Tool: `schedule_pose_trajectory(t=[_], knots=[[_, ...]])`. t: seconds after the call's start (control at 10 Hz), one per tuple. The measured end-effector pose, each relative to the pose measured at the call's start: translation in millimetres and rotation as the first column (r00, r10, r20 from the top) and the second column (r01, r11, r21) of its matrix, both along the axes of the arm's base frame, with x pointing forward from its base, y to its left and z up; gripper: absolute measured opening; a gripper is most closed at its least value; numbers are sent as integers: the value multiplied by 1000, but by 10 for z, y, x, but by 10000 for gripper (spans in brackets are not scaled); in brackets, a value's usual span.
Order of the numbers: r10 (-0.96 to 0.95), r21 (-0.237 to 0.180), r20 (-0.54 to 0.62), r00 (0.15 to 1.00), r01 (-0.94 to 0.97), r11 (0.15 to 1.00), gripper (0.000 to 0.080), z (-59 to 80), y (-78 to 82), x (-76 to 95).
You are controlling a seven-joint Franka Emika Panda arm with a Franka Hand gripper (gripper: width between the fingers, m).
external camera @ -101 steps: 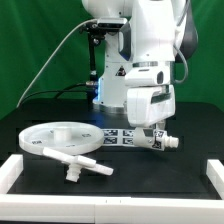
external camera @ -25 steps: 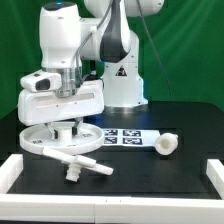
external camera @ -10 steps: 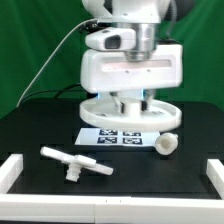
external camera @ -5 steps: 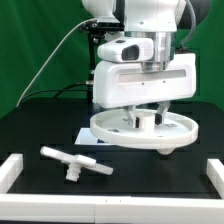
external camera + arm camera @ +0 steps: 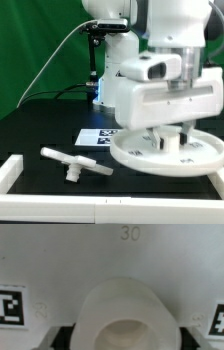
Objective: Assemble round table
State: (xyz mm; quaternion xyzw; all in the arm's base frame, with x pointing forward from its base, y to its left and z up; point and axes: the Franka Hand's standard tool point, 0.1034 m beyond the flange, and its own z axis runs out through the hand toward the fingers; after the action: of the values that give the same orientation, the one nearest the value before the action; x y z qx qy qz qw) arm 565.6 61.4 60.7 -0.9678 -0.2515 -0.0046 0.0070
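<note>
While the round disc [image 5: 135, 155] hangs low and roughly level over the desk [image 5: 40, 125] at the exterior view's right, the fingers [image 5: 170, 140] pinch it near its middle. In the wrist view they sit as dark shapes on either side of the raised hub [image 5: 120, 308]. The disc does not yet touch the desk.

The cross-shaped foot [image 5: 75, 163] lies well apart at the exterior view's left, and the marker board [image 5: 98, 137] shows partly behind the disc. The short cylinder is hidden.

Risks, as I judge them:
- The wide rim is close to the border wall [image 5: 100, 210] and could catch on it and tip.
- A narrow grip on so broad a part could let it pivot or slip.
- The unseen cylinder could be knocked away.
</note>
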Motion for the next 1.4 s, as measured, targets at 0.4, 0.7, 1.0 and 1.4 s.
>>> schedule_pose_trajectory(t=[0.4,0.7,1.0,1.4], knots=[[32,3,-5,999,-32,999,400,-87,-35,43],[42,4,-13,999,-42,999,400,-257,-101,16],[63,0,-22,998,-63,998,400,-334,-269,-58],[56,0,-36,998,-56,998,400,-470,-156,-79]])
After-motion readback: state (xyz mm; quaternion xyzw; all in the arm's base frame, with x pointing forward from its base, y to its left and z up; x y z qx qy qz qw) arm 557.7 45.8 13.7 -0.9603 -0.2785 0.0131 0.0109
